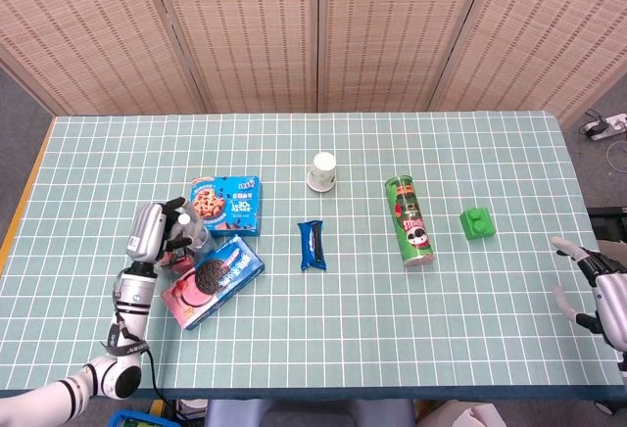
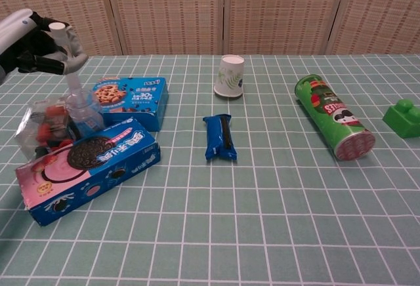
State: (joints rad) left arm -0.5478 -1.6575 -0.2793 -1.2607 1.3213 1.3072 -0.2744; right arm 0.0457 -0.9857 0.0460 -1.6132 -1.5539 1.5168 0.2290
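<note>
The left hand (image 2: 33, 40) has its fingers (image 2: 71, 61) curled round a white-topped tube, lowering it into a clear container (image 2: 79, 105) that stands at the desk's (image 1: 411, 329) nine o'clock, wedged against a clear snack pack (image 2: 41, 127), the blue cookie box (image 2: 131, 101) and the Oreo box (image 2: 88, 168). A tilt or sideways drag would likely knock those neighbours or tip the container. The desk's edge lies near on that side; open room spreads toward three o'clock, past the blue wrapper (image 1: 312, 245). The right hand (image 1: 600, 295), fingers spread and empty, hovers at the four o'clock edge.
</note>
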